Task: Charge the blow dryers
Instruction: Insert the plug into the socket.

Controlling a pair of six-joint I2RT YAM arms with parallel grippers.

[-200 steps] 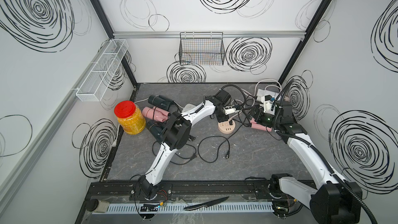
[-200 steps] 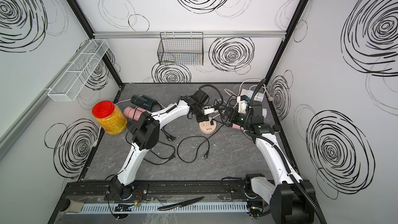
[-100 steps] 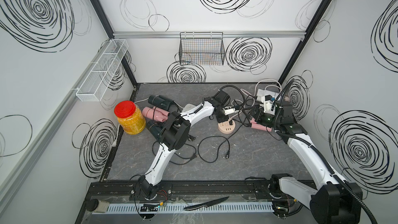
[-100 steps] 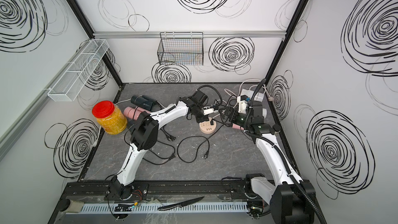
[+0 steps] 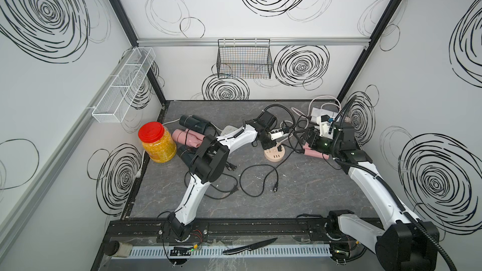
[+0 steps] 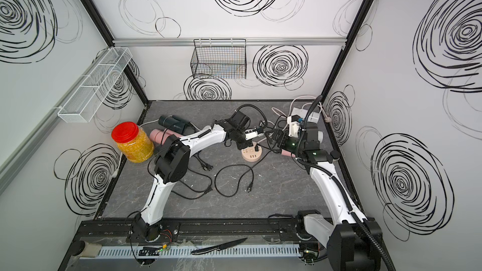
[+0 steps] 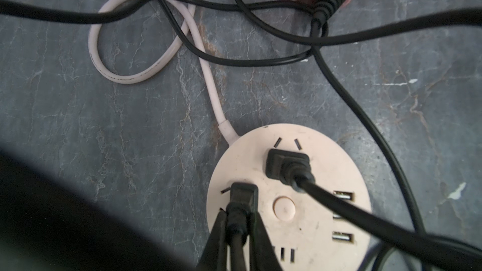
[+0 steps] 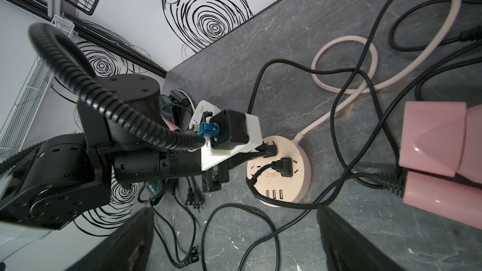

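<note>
My left gripper (image 7: 240,216) is shut on a black plug (image 7: 243,194) that stands at a socket of the round beige socket hub (image 7: 300,230), beside a second plug (image 7: 285,166) seated in it. In a top view the left gripper (image 5: 270,145) hangs over the hub (image 5: 274,156). My right gripper (image 8: 234,243) is open and empty above loose cord, just right of the hub (image 8: 283,178). Of the blow dryers, a pink one (image 5: 316,154) lies by the right gripper (image 5: 302,136). At the left lie a dark one (image 5: 194,123), a pink one (image 5: 186,138) and another dark one (image 5: 185,156).
Black cords tangle around the hub, and a loose plug (image 5: 275,186) lies mid-table. Two more plugs (image 5: 230,168) lie beside the left arm. A white power strip (image 5: 322,113) sits at the back right. A red-lidded jar (image 5: 156,142) stands at the left edge. A knife (image 5: 250,246) rests on the front rail.
</note>
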